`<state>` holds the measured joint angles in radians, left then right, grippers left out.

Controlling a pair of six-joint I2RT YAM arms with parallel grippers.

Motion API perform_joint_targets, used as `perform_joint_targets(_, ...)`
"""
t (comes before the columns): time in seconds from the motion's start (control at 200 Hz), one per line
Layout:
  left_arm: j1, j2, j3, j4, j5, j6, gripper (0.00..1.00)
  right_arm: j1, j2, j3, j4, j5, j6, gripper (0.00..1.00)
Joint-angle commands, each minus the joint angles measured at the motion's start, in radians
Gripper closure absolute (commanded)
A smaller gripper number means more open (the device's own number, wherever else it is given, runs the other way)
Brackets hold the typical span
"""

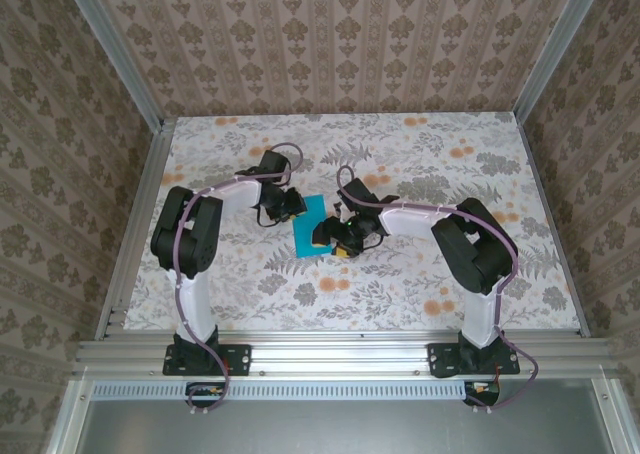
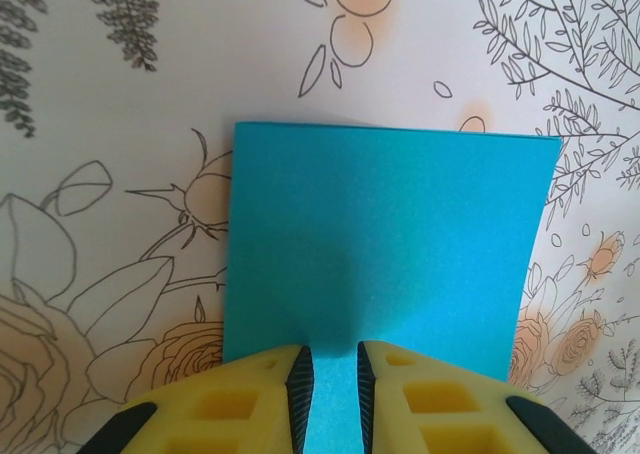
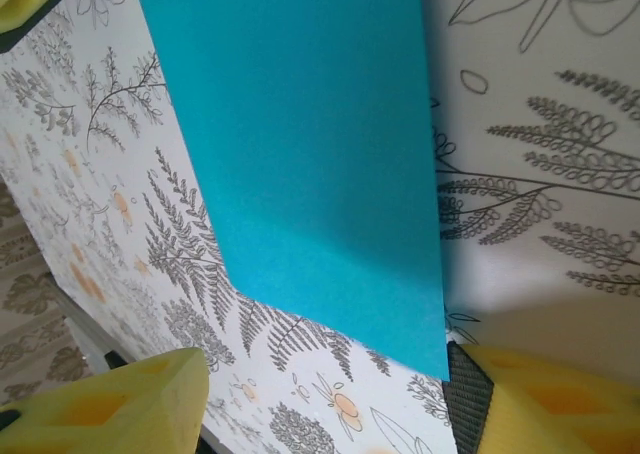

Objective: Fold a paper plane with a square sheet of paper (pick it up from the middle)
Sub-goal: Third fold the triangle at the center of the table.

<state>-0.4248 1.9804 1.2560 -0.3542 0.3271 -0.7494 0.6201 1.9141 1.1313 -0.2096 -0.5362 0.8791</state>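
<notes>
The square sheet of paper [image 1: 308, 226] was seen central on the bench [image 1: 420, 274]; the left pincer [image 2: 331, 384] nearly closed at its edge — grip undeterminable — the right pincer [image 3: 320, 389] spread wide, empty, astride a corner. An early fold was judged in hand; a firm pinch was needed next.

Matt, finely grained square sheet of paper [image 2: 380, 244], smooth floral table [image 2: 130, 124]

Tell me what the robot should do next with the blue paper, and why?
Probably close the right fingers on the blue paper's near corner. They stand wide apart, that corner lies just beside one finger, and the left fingers sit nearly together over the paper's far edge, seemingly steadying it.
</notes>
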Motion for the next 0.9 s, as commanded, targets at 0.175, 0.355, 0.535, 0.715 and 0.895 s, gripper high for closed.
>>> perform_joint_targets(0.175, 0.004, 0.039, -0.056, -0.031, -0.016, -0.016, 0.76, 0.007, -0.027, -0.042, 0.148, -0.010, 0.046, 0.49)
perform_joint_targets(0.355, 0.003, 0.038, -0.053, -0.036, -0.016, -0.012, 0.76, 0.007, -0.057, -0.092, 0.212, 0.023, 0.083, 0.57)
perform_joint_targets(0.535, 0.003, 0.036, -0.055, -0.036, -0.012, -0.009, 0.76, 0.006, -0.066, -0.097, 0.172, 0.074, 0.092, 0.75)
perform_joint_targets(0.715, -0.005, -0.014, -0.088, 0.041, 0.050, -0.016, 0.73, 0.000, -0.066, -0.085, 0.076, 0.086, 0.060, 1.00)
perform_joint_targets(0.895, -0.009, -0.108, -0.113, 0.154, 0.143, -0.012, 0.62, -0.004, -0.071, -0.088, -0.038, 0.033, -0.016, 1.00)
